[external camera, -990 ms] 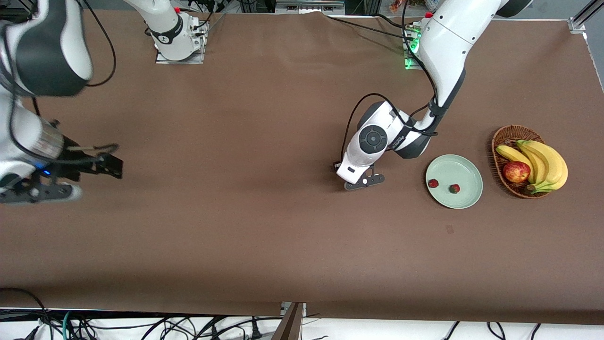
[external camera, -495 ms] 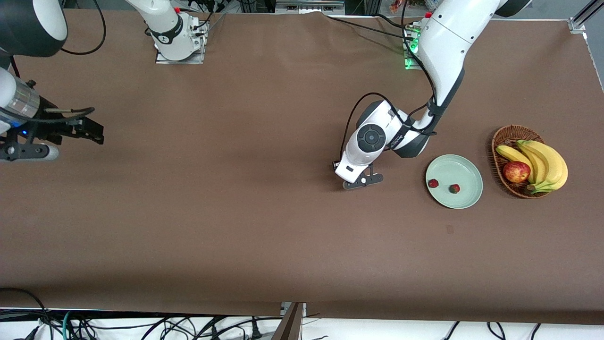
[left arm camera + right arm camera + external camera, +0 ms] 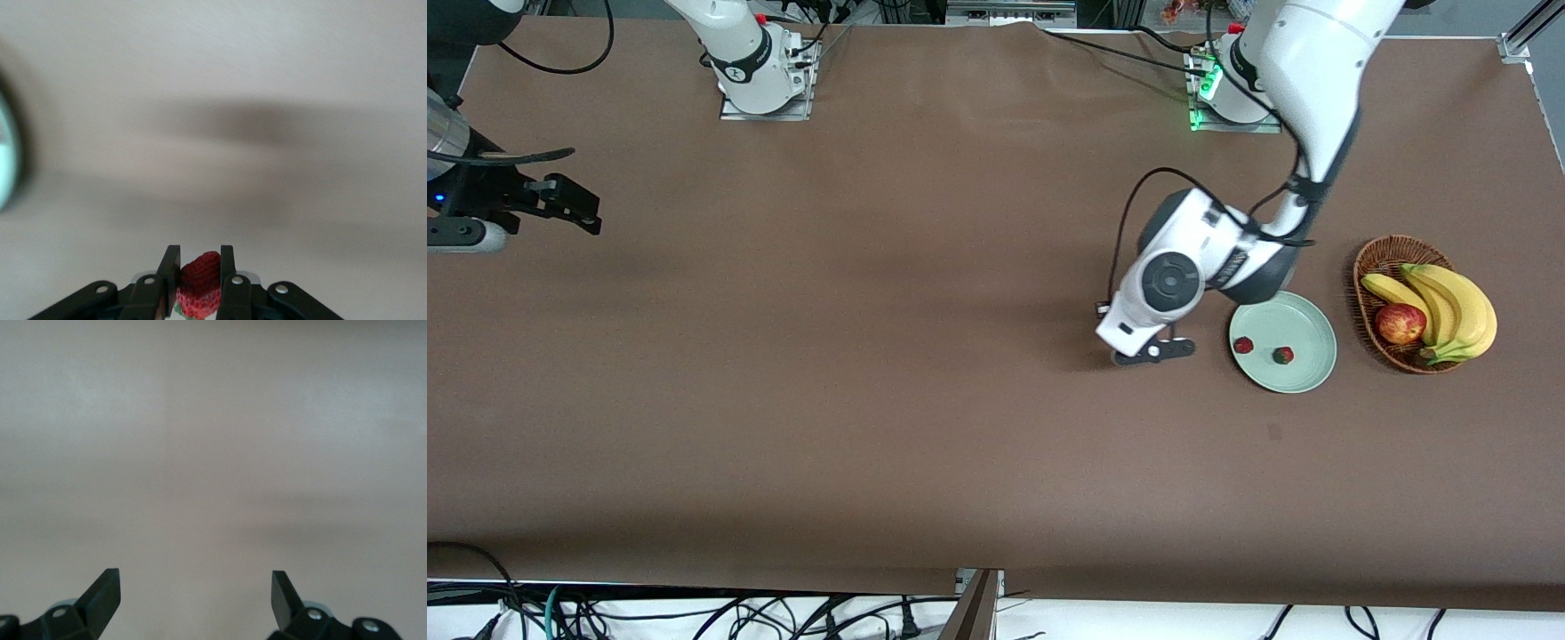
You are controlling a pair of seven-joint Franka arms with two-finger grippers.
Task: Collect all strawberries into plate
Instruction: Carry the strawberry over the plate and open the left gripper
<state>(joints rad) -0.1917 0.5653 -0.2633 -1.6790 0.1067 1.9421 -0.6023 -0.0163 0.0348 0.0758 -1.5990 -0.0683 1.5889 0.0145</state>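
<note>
Front view, low right of centre: the left gripper (image 3: 1154, 350) hangs over bare brown table cloth (image 3: 871, 400), just beside the round, shallow, pale mint-green plate (image 3: 1303, 324); its white arm bends down from the upper right. Its black fingers (image 3: 170, 270) are clamped on a small, bumpy red strawberry (image 3: 199, 293), partly cut off in the left wrist view. Two more tiny red strawberries (image 3: 1243, 345) (image 3: 1283, 356) lie on the smooth plate. Toward the left arm's end sits a brown wicker basket (image 3: 1383, 253) holding yellow bananas (image 3: 1458, 302) and a red apple (image 3: 1400, 324). At the upper left edge, the right gripper (image 3: 195, 595) waits, fingers spread wide apart, its arm largely cut off.
</note>
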